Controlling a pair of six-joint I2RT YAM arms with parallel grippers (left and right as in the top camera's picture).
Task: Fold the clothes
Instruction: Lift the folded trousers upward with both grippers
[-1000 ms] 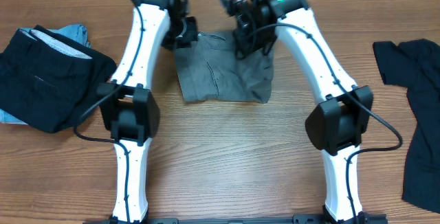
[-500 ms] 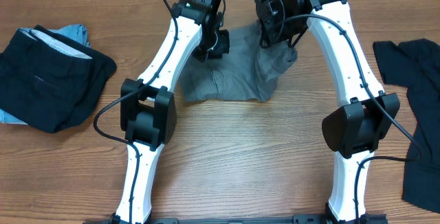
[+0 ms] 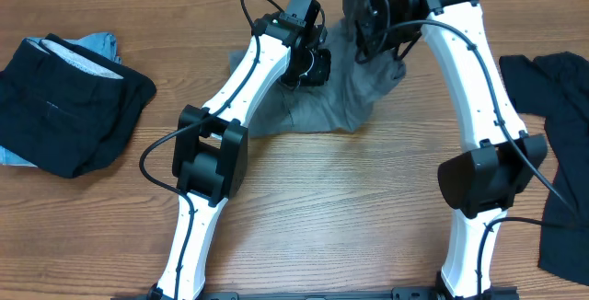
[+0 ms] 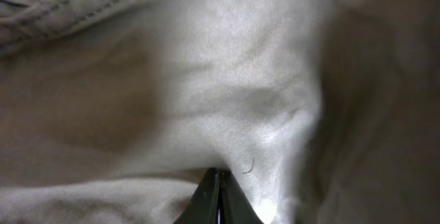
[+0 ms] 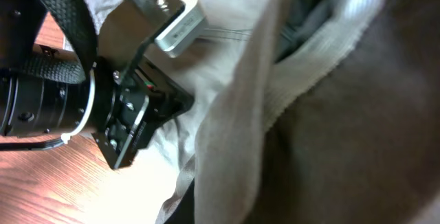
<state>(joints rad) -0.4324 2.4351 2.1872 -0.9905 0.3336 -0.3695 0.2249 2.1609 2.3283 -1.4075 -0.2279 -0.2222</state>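
My left gripper (image 4: 218, 194) is shut and empty over the grey garment (image 3: 324, 109) at the table's (image 3: 331, 199) 12 o'clock. Cloth drapes my right gripper (image 3: 373, 24) at 1 o'clock, which holds the garment up.

Mid-grey garment (image 3: 317, 107), plain, is seen at far edge centre. Black garment (image 3: 64, 107) is laid over light blue one (image 3: 103, 40) at left edge. Dark garment (image 3: 563, 107) is seen at right edge. Surface (image 3: 331, 217): brown wood grain.
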